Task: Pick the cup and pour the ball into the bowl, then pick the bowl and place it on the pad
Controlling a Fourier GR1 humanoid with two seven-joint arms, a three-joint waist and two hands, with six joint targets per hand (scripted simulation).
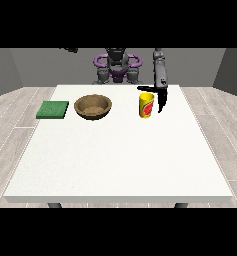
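Observation:
A yellow cup [146, 105] with a red label stands upright on the white table [120, 155], right of centre. The ball is not visible. Left of the cup sits a brown wooden bowl [93, 106], and further left a flat green pad [53, 109] lies near the table's left edge. The hand at the view's right [161, 98] hangs just right of the cup, fingers straight and pointing down, thumb stretched toward the cup's rim. The other hand shows only as a small dark shape [70, 49] raised at the view's upper left, far from the table.
The robot's torso [117, 67] stands behind the table's far edge. The white tabletop stretches wide toward the camera in front of the cup, bowl and pad. Wooden floor surrounds the table.

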